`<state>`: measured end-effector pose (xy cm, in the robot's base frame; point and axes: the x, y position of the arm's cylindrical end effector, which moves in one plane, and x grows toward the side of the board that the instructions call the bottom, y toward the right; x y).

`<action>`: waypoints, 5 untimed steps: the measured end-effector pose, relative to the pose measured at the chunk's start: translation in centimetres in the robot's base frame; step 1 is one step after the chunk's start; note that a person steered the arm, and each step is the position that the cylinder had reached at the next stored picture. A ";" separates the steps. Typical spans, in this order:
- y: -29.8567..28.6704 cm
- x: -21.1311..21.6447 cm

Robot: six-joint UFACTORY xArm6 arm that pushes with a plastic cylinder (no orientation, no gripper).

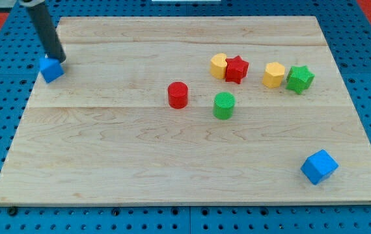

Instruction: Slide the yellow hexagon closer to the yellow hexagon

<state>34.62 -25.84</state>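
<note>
A yellow heart and a yellow hexagon lie in the upper right part of the board: the heart touches a red star on its right, the other sits beside a green star. The red star lies between the heart and the hexagon. My tip is far off at the board's upper left edge, touching the top of a blue triangular block.
A red cylinder and a green cylinder stand near the middle. A blue cube lies at the lower right. The wooden board rests on a blue pegboard.
</note>
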 end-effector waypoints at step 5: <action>25.2 13.8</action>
<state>48.39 -0.64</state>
